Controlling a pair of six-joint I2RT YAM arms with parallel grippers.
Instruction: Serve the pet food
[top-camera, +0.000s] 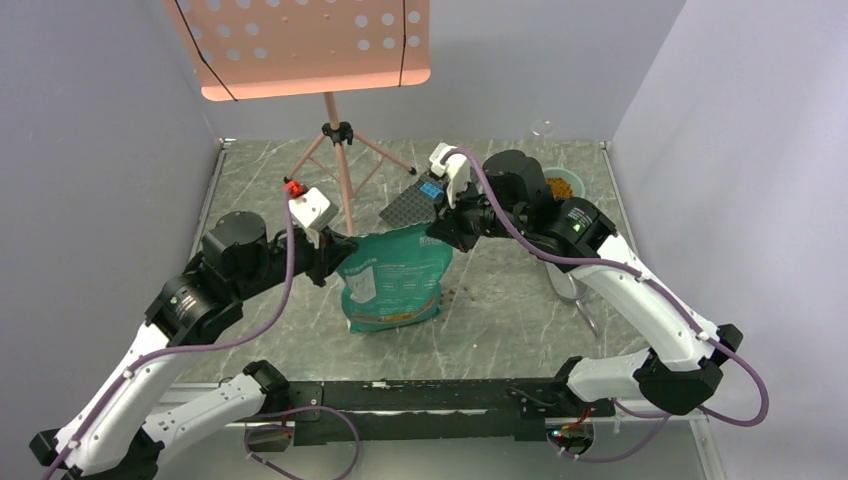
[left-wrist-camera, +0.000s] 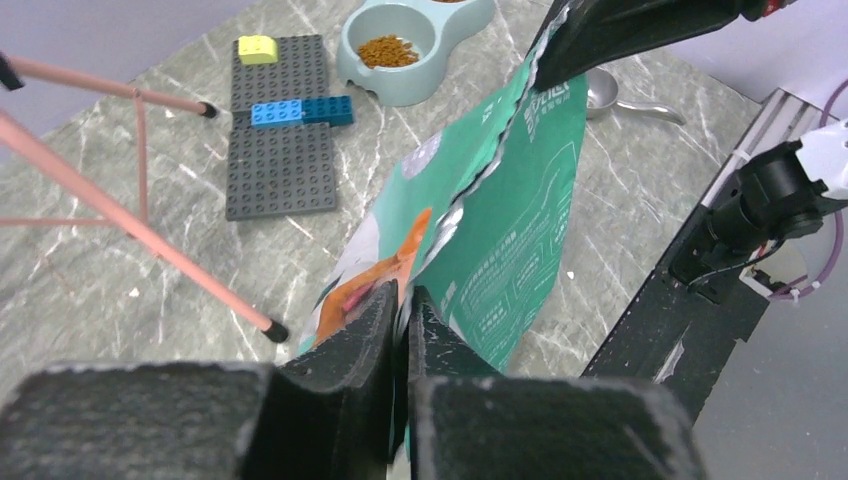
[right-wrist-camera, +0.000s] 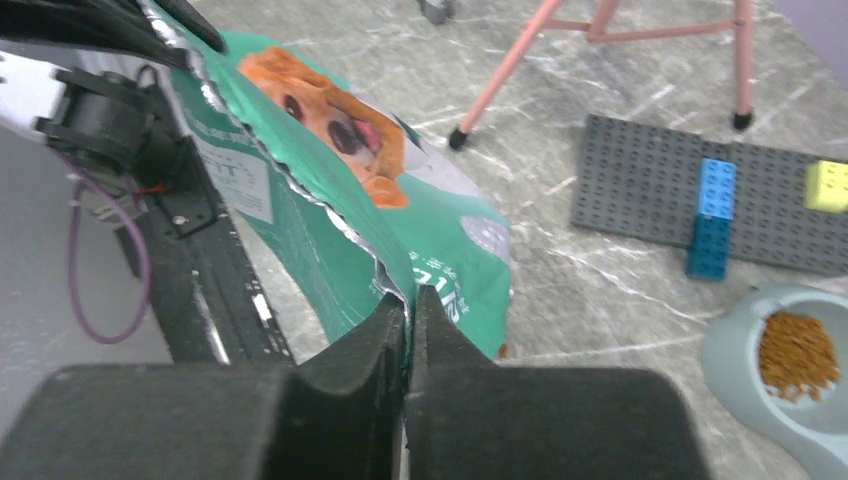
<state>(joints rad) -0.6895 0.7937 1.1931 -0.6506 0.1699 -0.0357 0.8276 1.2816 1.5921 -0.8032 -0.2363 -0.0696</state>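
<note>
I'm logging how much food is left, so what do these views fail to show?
Inside of the bag: hidden by its own walls in all views.
Second compartment of the bowl: cut off by frame edges in both wrist views, behind the right arm from above.
The scoop: partly behind the bag in the left wrist view, under the right arm from above.
Print on the bag: too small.
</note>
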